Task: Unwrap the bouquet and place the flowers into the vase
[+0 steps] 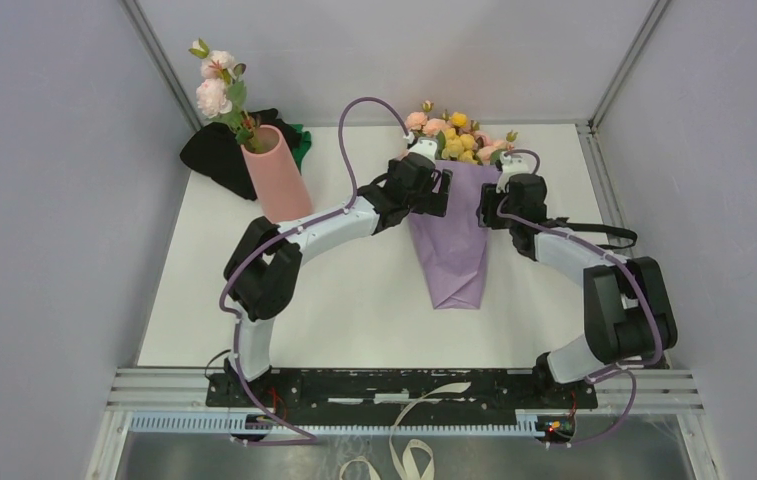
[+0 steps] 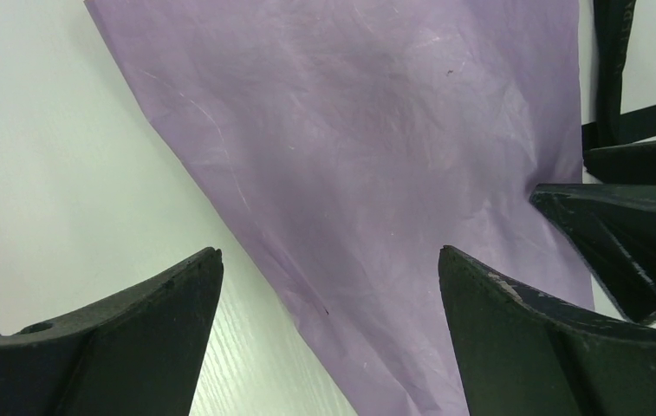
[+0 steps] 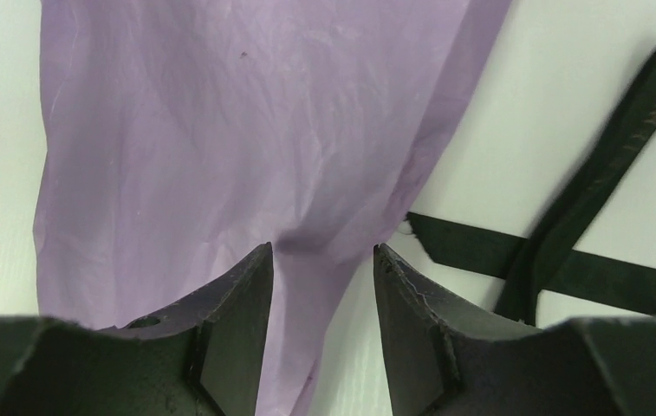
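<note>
The bouquet [image 1: 451, 240] lies on the table's middle, a lilac paper cone with its point toward me. Its peach and yellow flowers [image 1: 454, 135] stick out at the far end. My left gripper [image 1: 443, 192] hangs open over the cone's left edge; in the left wrist view its wide-set jaws [image 2: 328, 251] span paper [image 2: 376, 147] and bare table. My right gripper [image 1: 487, 206] is at the cone's right edge, its jaws [image 3: 323, 247] open with a narrower gap that straddles the paper's [image 3: 220, 130] border. The salmon-pink vase [image 1: 276, 175] leans at the back left.
A pale pink sprig [image 1: 216, 85] stands in the vase, and a black cloth lump [image 1: 216, 155] lies behind it. Loose black ribbon [image 3: 480, 251] lies on the table right of the cone, also [image 1: 594, 235]. White walls and metal posts enclose the table.
</note>
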`<action>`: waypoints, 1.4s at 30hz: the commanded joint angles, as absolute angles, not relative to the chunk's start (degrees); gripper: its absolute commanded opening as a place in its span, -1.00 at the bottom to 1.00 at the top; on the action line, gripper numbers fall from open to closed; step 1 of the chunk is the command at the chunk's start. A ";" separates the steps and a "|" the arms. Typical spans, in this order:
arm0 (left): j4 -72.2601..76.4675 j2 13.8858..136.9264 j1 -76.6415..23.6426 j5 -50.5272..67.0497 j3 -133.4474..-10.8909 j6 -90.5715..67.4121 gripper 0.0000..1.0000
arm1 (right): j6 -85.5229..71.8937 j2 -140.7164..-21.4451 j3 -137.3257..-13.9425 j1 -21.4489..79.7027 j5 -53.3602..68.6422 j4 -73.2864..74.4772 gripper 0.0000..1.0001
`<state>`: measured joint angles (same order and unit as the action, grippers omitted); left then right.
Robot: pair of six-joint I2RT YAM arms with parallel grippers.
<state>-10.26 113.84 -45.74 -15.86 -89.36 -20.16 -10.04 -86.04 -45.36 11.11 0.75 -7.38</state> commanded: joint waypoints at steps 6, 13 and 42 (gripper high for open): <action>-10.19 110.50 -46.01 -18.23 -89.77 -17.51 1.00 | -12.17 -88.16 -45.50 11.05 9.31 -12.32 -0.10; -11.36 110.59 -45.97 -19.49 -91.16 -19.32 1.00 | -11.69 -84.42 -44.90 11.28 11.51 -12.35 -0.61; -15.39 85.21 -46.07 -37.64 -81.68 -21.19 1.00 | -12.59 -90.85 -52.56 29.97 21.23 -13.51 -0.93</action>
<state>-16.19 86.67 -45.78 -34.48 -83.02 -19.88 -12.21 -87.74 -49.87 26.74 19.46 -11.66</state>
